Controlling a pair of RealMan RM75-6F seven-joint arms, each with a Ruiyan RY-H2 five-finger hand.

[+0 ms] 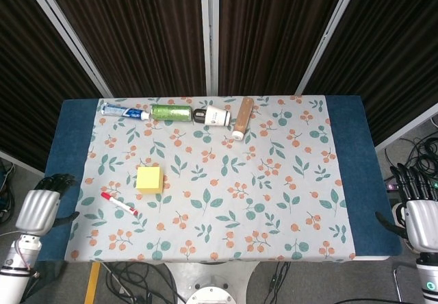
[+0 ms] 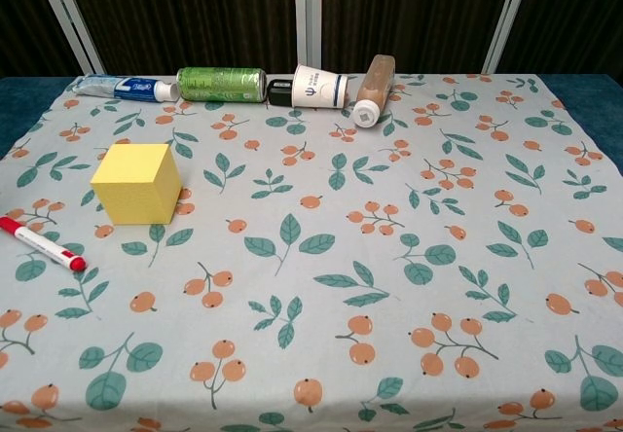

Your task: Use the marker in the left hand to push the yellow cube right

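The yellow cube point(image 1: 149, 179) point(image 2: 136, 182) stands on the floral cloth, left of the middle. Just in front of it and to its left lies the marker point(image 1: 119, 203) point(image 2: 41, 243), white with a red cap, flat on the cloth with nothing touching it. My left hand point(image 1: 39, 209) hovers at the table's left edge over the blue border, a hand's width left of the marker; it holds nothing and its fingers are bent forward. My right hand point(image 1: 419, 213) hangs off the table's right edge, fingers apart and empty. Neither hand shows in the chest view.
Along the far edge lie a toothpaste tube point(image 1: 124, 111) point(image 2: 122, 88), a green can point(image 1: 171, 112) point(image 2: 222, 84), a white bottle point(image 1: 213, 117) point(image 2: 316, 87) and a brown bottle point(image 1: 242, 118) point(image 2: 373, 87). Right of the cube there is only floral cloth point(image 1: 274, 181).
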